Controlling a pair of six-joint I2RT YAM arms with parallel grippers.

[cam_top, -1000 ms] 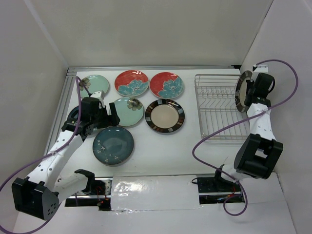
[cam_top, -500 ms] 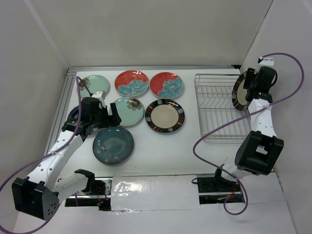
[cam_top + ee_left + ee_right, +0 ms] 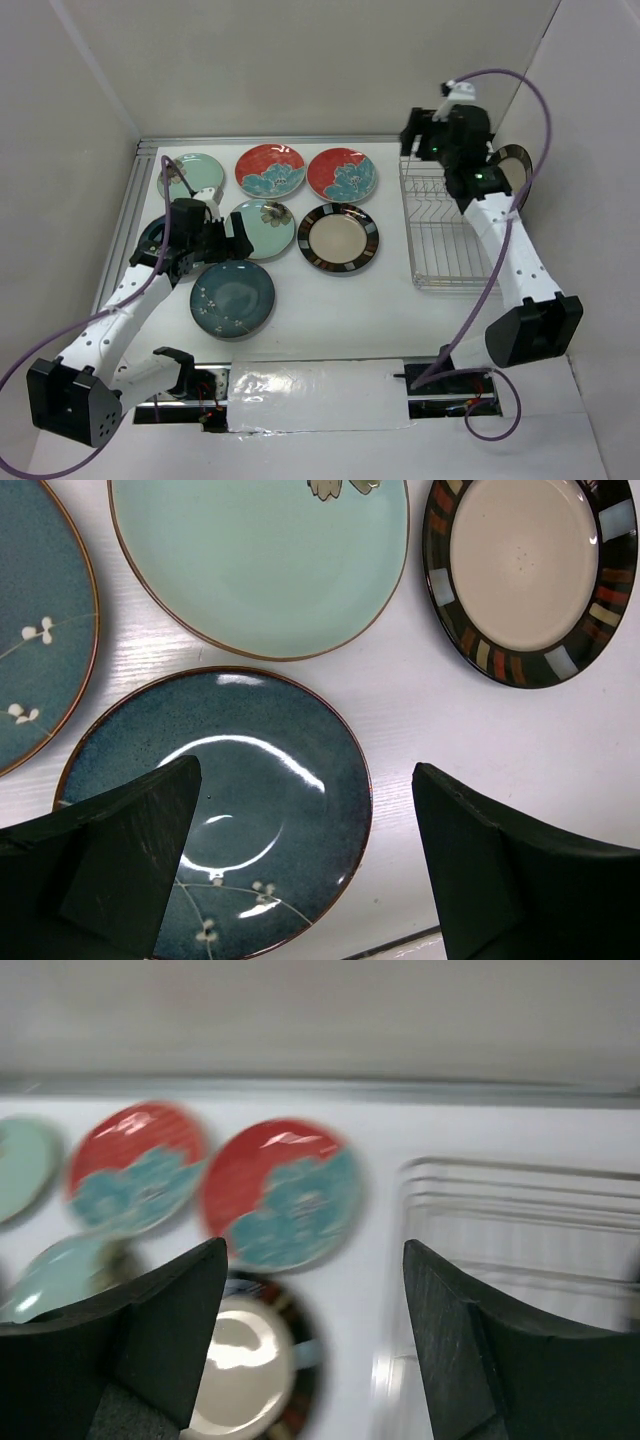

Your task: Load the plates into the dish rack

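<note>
My right gripper [image 3: 312, 1260] has its jaws apart and empty. Behind them, a dark-rimmed round ceramic plate [image 3: 517, 163] stands on edge in the silver wire dish rack [image 3: 440, 250]. Hazard: if it is not seated between tines, it may topple. My left gripper [image 3: 305, 775] gapes wide, also empty.

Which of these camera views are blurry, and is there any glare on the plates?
Right wrist view: smeared throughout, even the red plate nearest the dish rack has soft edges. Left wrist view: sharp, with a curved white glare streak on the central dark teal plate. Top view: sharp and evenly lit, no strong glare.
</note>
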